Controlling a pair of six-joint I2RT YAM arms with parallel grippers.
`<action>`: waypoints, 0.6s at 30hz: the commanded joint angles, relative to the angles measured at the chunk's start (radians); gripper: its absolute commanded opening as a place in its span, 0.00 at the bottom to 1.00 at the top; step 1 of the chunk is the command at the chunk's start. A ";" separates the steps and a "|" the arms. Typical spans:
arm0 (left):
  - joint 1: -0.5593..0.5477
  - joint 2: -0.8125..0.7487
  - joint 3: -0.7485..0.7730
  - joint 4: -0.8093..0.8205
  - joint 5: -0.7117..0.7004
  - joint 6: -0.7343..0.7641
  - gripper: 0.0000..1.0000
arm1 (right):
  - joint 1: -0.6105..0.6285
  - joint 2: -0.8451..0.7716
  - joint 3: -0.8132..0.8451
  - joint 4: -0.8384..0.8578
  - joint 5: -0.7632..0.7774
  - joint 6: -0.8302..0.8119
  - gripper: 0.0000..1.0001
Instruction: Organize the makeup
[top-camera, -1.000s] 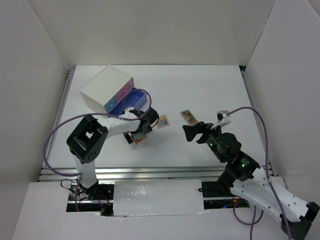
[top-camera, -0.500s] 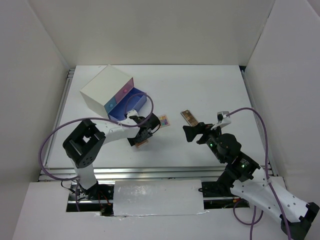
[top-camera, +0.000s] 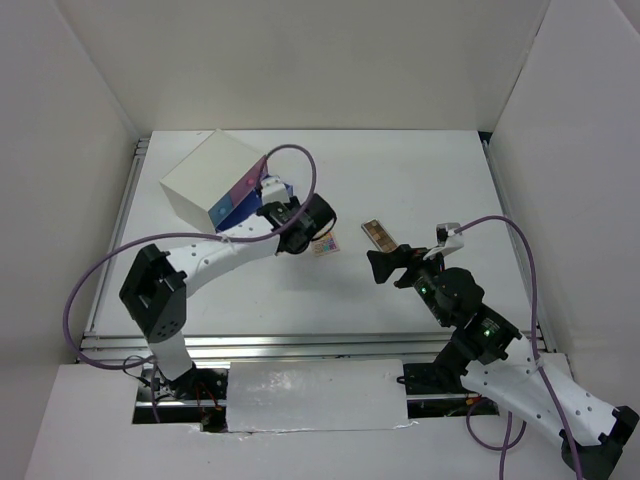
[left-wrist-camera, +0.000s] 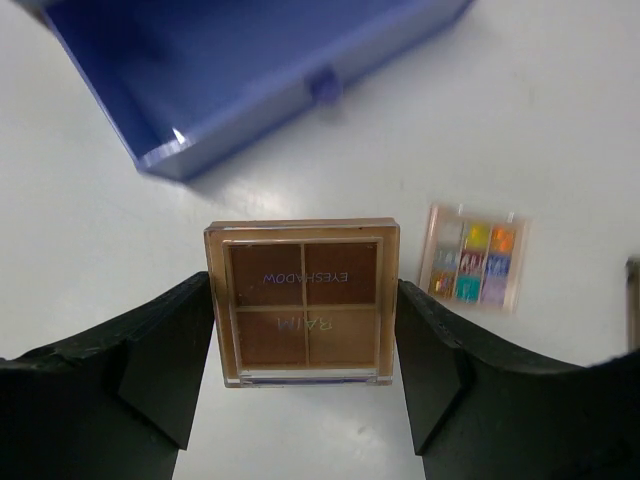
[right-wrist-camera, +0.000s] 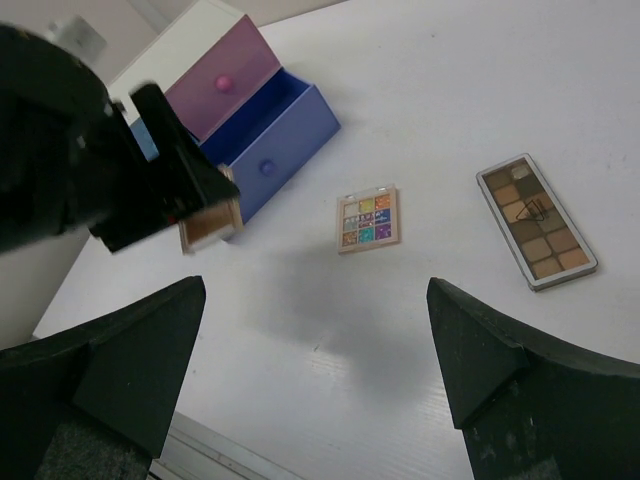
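Two claws in view. The left claw is clenched on a square brown four-pan eyeshadow palette with a clear lid, one finger on each side edge. In the right wrist view the palette sits at left centre, just beside the front corner of the open blue plastic drawer. It looks lifted off the white tabletop, though I can't confirm that.

The drawer fills the top of the left wrist view, pulled out of the white box, and the visible part looks empty. The pink drawer above it is shut.

A small square multicolour palette lies flat at centre right, near the held palette but apart from it. A long brown-toned palette lies at right in the right wrist view, well apart from the drawer.

The right claw is spread wide with nothing in it, hovering over the tabletop.

Step, by my read: carrying the brown palette to the blue drawer. Next move calls for pushing it past the drawer's front wall, over the cavity, then lowering and releasing. The risk is clipping that wall. The other two palettes are not yet stowed.
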 joint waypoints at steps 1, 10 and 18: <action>0.085 -0.021 0.093 -0.078 -0.179 0.073 0.41 | -0.005 -0.004 -0.007 0.038 0.024 -0.014 1.00; 0.264 0.041 0.132 0.214 -0.263 0.308 0.44 | -0.005 0.000 -0.010 0.044 0.022 -0.021 1.00; 0.292 0.125 0.161 0.248 -0.282 0.314 0.52 | -0.007 -0.004 -0.012 0.043 0.019 -0.029 1.00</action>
